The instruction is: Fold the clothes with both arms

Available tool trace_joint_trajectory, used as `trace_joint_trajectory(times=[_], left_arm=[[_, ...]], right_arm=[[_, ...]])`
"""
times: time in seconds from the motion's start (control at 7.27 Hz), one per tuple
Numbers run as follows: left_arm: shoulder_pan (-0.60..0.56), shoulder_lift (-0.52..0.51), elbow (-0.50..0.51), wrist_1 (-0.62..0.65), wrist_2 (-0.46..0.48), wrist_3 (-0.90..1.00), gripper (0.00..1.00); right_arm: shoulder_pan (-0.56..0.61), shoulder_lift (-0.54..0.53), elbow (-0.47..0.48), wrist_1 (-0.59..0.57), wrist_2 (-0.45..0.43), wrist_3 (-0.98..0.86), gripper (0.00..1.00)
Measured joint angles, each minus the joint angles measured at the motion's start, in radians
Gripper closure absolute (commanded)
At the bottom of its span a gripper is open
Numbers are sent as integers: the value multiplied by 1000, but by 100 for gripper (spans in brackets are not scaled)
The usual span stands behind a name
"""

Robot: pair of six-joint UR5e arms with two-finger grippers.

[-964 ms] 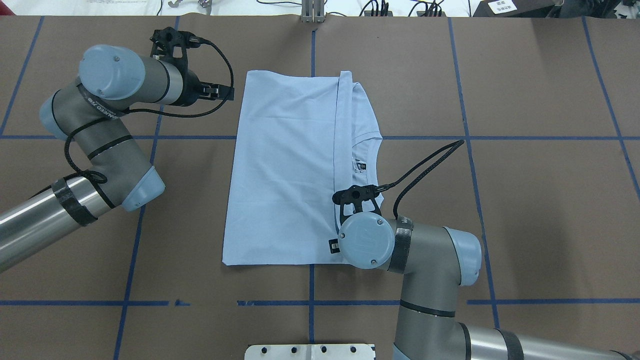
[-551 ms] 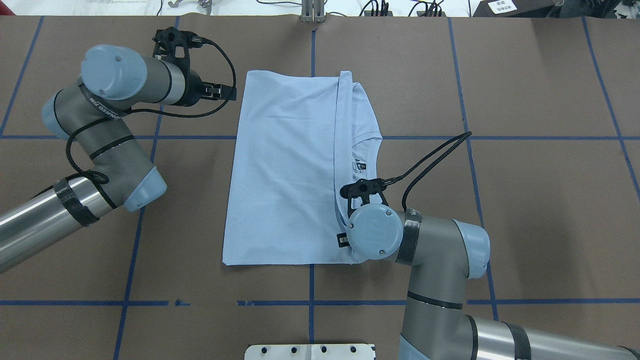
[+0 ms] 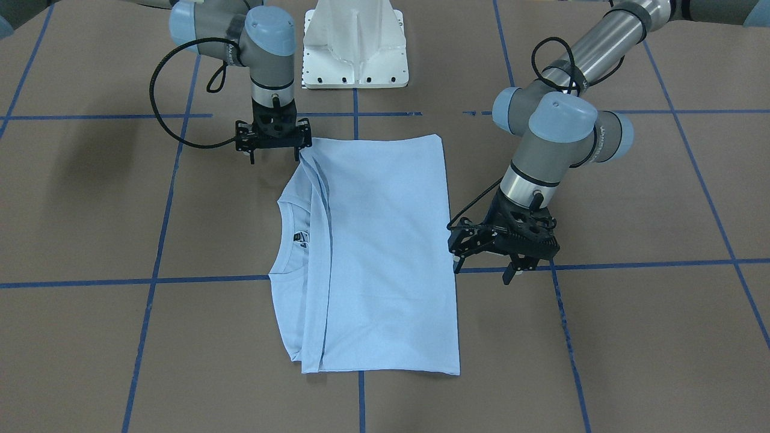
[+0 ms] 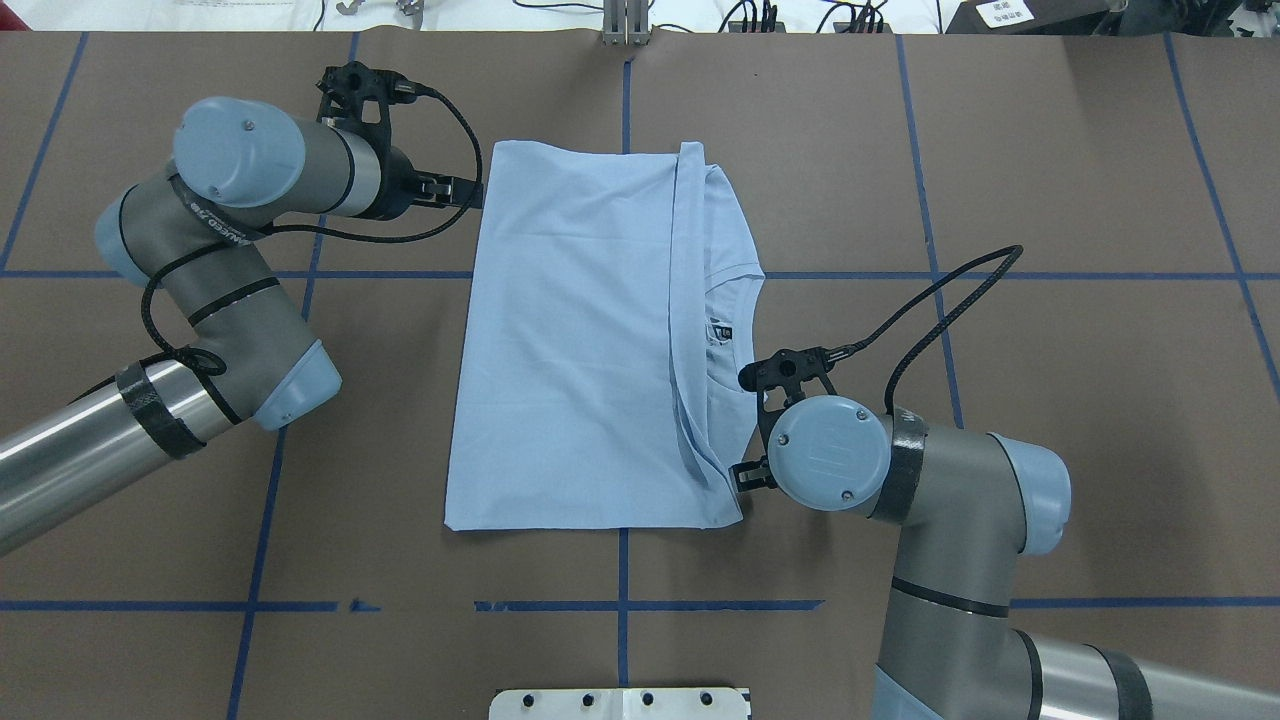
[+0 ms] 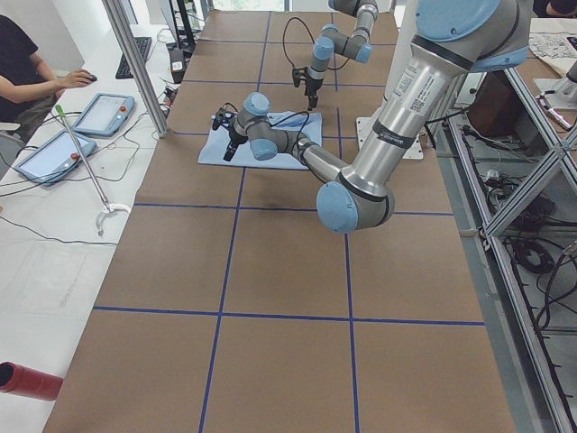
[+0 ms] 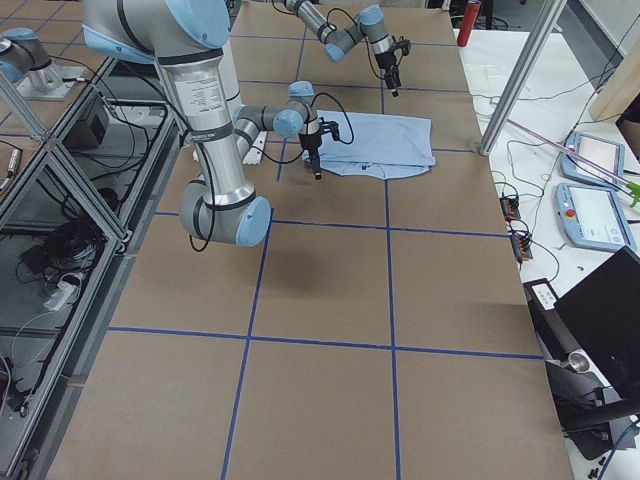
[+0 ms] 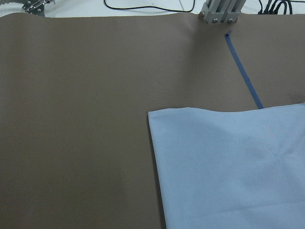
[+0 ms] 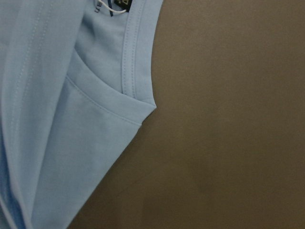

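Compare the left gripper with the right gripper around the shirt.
The left gripper sits beside the T-shirt's plain folded side edge. The right gripper sits at the collar-side corner nearest the robot's base. The left gripper is tilted, while the right gripper points straight down. Both look open, with their fingers apart, and neither holds anything.

Brown table (image 4: 1050, 150) (perhaps paper-covered), blue grid lines (image 4: 850, 275), folded T-shirt (image 4: 570, 350)

2 wrist cams close; overhead, front opposed, share shirt (image 4: 580, 340).
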Motion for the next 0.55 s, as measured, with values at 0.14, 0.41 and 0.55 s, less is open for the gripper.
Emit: trace_joint_trajectory(times=[0.14,0.41,0.55], left_arm=[[0,0,0,0,0,1,0],[0,1,0,0,0,2,0],[1,3,1,0,0,3,0]], right_arm=[[12,14,2,0,6,-2,0],[38,106,-44,7,13,-3,0],[47,163,-100,11,13,-3,0]])
